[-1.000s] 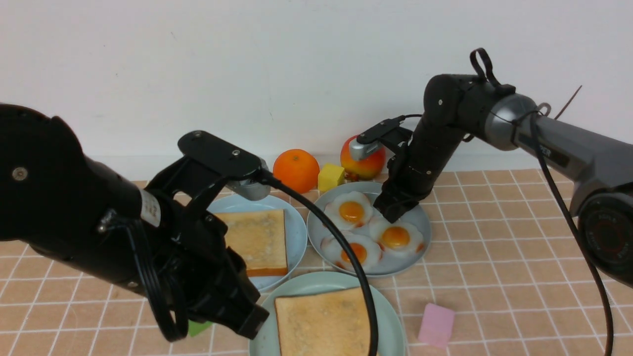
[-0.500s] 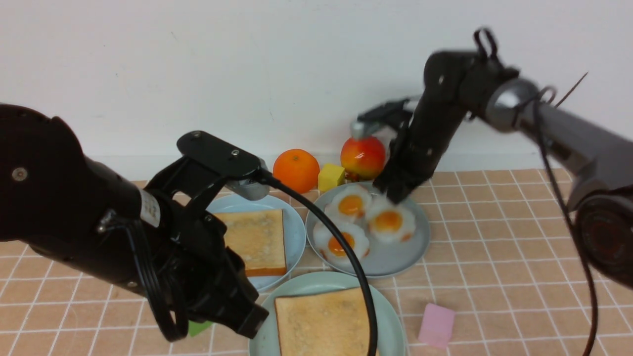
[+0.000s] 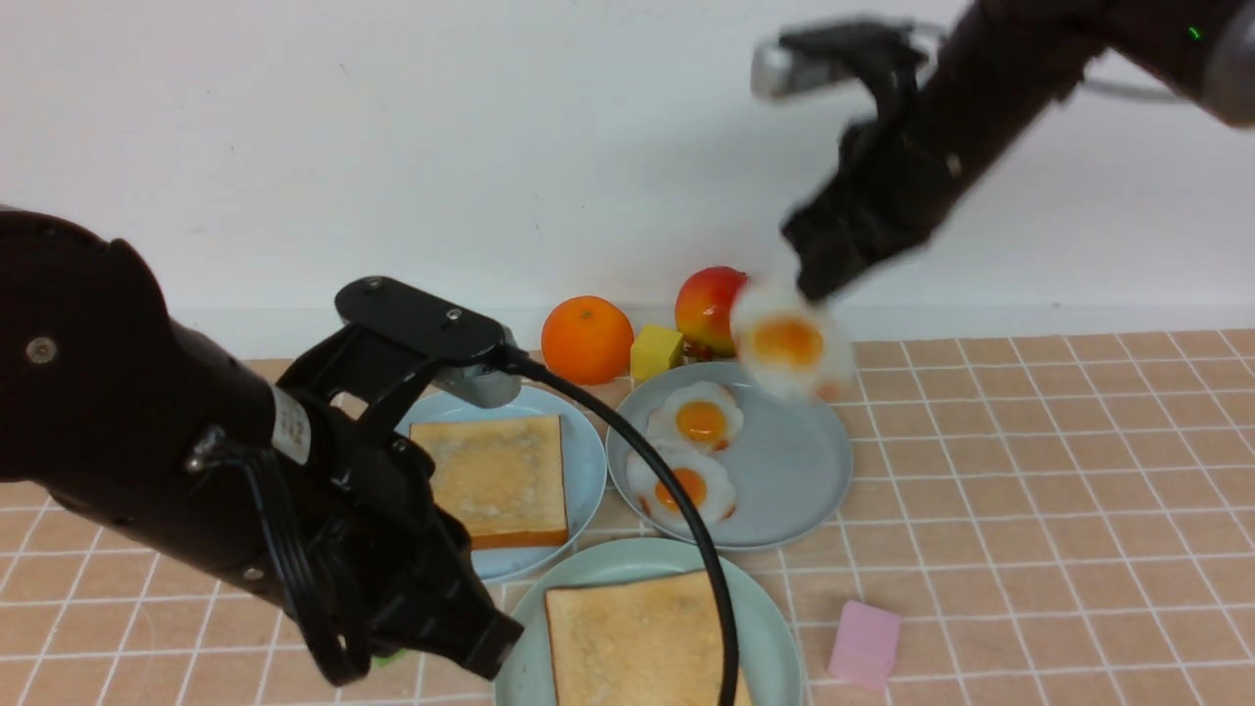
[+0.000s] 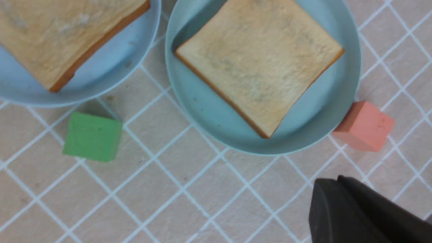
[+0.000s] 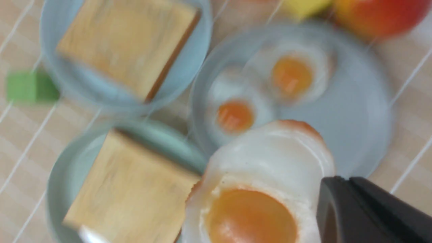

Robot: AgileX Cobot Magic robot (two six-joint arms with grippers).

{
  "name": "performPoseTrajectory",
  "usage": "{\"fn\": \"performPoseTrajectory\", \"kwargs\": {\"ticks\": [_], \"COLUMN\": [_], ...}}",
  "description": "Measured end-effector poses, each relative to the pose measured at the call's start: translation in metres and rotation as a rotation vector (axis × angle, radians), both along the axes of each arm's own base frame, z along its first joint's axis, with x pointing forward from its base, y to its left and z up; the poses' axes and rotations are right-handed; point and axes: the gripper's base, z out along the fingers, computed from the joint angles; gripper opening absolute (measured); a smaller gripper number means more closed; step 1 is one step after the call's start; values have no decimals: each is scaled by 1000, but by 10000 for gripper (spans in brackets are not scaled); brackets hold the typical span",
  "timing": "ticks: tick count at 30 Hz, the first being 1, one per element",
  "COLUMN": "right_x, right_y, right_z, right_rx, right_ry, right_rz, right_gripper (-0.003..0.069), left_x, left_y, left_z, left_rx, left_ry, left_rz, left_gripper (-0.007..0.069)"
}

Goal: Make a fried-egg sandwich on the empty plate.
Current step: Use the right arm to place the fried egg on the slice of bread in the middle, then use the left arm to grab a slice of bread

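The mint-green plate [image 3: 775,628] sits at the front centre with one toast slice [image 3: 637,642] on it; the plate [image 4: 202,111] and toast [image 4: 260,64] also show in the left wrist view. My right gripper [image 3: 819,284] is shut on a fried egg [image 3: 787,343] by its white edge and holds it in the air above the far rim of the grey-blue plate [image 3: 794,471]. The right wrist view shows that egg [image 5: 260,189] at the gripper [image 5: 337,182]. My left gripper [image 3: 490,642] is shut and empty, just left of the mint-green plate.
Two more eggs [image 3: 698,420] [image 3: 681,485] lie on the grey-blue plate. A sky-blue plate [image 3: 583,461] holds a second toast slice [image 3: 495,476]. An orange [image 3: 586,338], yellow cube [image 3: 655,351] and apple [image 3: 708,309] stand at the back. A pink block [image 3: 865,642] and green block [image 4: 91,136] flank the mint-green plate.
My right gripper closed on one egg on the grey-blue plate and lifted it up and to the right. The two other eggs shifted slightly. The left arm barely moved.
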Motion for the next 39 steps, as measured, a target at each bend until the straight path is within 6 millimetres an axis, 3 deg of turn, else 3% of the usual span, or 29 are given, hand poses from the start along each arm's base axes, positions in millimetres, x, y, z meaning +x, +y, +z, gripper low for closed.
{"fn": "performPoseTrajectory", "kwargs": {"ticks": [2, 3, 4, 5, 10, 16, 20, 23, 24, 29, 33, 38, 39], "right_x": [-10, -20, -21, -31, -55, -66, -68, -71, -75, -94, -122, -148, -155], "right_y": [7, 13, 16, 28, 58, 75, 76, 68, 61, 26, 3, -10, -13], "right_z": [-14, -32, -35, -57, -104, -128, -127, -112, -98, -35, 15, 46, 54], "right_rx": [8, 15, 20, 38, 84, 75, 66, 15, -10, -49, -20, 19, 28], "right_ry": [15, 47, 43, 74, 129, 158, 155, 125, 106, 29, -52, -94, -107], "right_rz": [0, -1, 0, 0, -15, -3, -21, -12, -4, -39, -52, -42, -40], "right_gripper": [17, 17, 17, 17, 20, 81, 230, 395, 461, 598, 603, 552, 528], "left_x": [1, 1, 2, 3, 5, 7, 13, 26, 36, 80, 110, 134, 146], "left_y": [1, 2, 2, 2, 2, 1, -1, -4, -2, 25, 50, 61, 60], "left_z": [0, 0, 0, 0, 1, 2, 2, -6, -11, -33, -71, -101, -107], "left_rx": [12, 18, 20, 20, 10, 1, -23, -52, -70, -102, -63, -33, -31], "left_ry": [-7, -13, -16, -26, -48, -76, -109, -136, -146, -153, -58, 58, 84], "left_rz": [3, 8, 9, 16, 31, 37, 64, 152, 229, 505, 662, 735, 730], "left_gripper": [24, 26, 26, 29, 35, 39, 48, 66, 80, 141, 201, 272, 307]}}
